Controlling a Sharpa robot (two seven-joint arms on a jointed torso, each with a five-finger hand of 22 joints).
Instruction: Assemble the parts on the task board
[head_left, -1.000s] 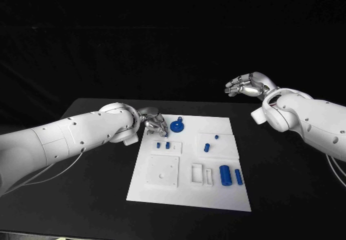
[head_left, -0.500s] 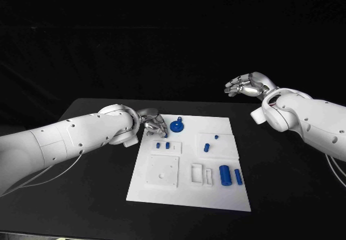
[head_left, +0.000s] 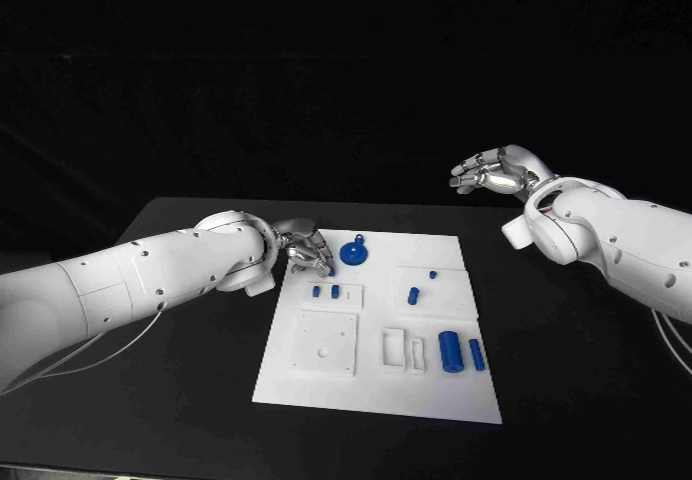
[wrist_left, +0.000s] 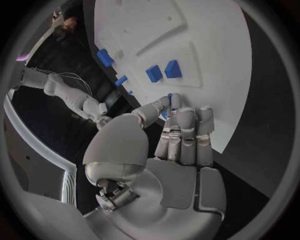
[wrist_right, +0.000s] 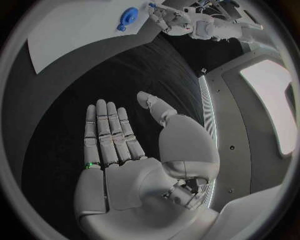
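Note:
The white task board (head_left: 378, 390) lies in the middle of the black table. My left hand (head_left: 303, 250) hovers at its far left corner, beside a round blue part (head_left: 355, 250). In the left wrist view that hand (wrist_left: 181, 140) pinches a small blue part (wrist_left: 169, 98) between thumb and fingertips. Two small blue pieces (head_left: 325, 291) stand in a recess just in front of it. My right hand (head_left: 498, 170) is raised above the far right of the table with fingers apart; its palm (wrist_right: 119, 150) holds nothing.
A blue peg (head_left: 414, 295) and a tiny blue piece (head_left: 431, 272) sit mid-board. Two blue cylinders (head_left: 462, 351) lie at the board's right side. A flat white plate with holes occupies the near left. Black table (head_left: 577, 380) surrounds the board.
My left hand has drawn slightly to the left at the board's far corner. The right hand has not moved.

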